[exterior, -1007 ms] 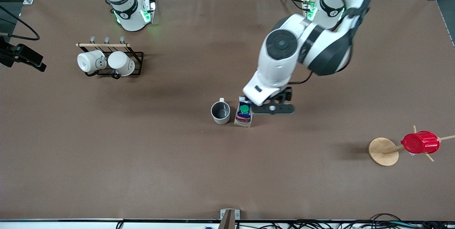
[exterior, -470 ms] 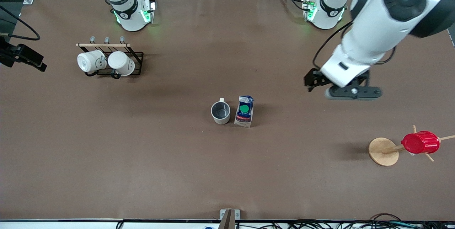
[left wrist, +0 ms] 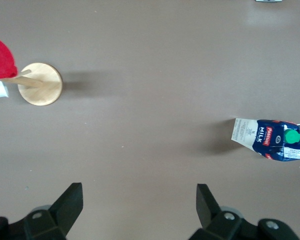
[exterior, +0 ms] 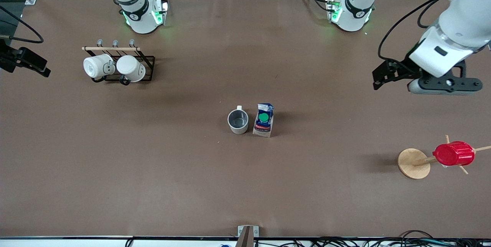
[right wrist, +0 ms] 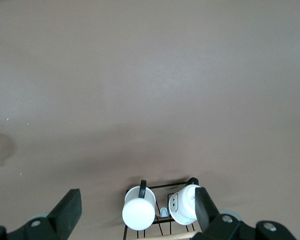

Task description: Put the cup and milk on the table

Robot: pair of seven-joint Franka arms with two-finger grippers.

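Left gripper (left wrist: 137,207) hangs with its 2 fingers wide apart and empty, over bare table (exterior: 153,170) toward the left arm's end, well away from the milk (exterior: 263,120). Milk stands upright on the table, just beside the cup (exterior: 238,120), not touching. Right gripper (right wrist: 137,212) waits with fingers spread apart above the black rack (exterior: 126,66), which holds 2 white mugs (exterior: 115,67).
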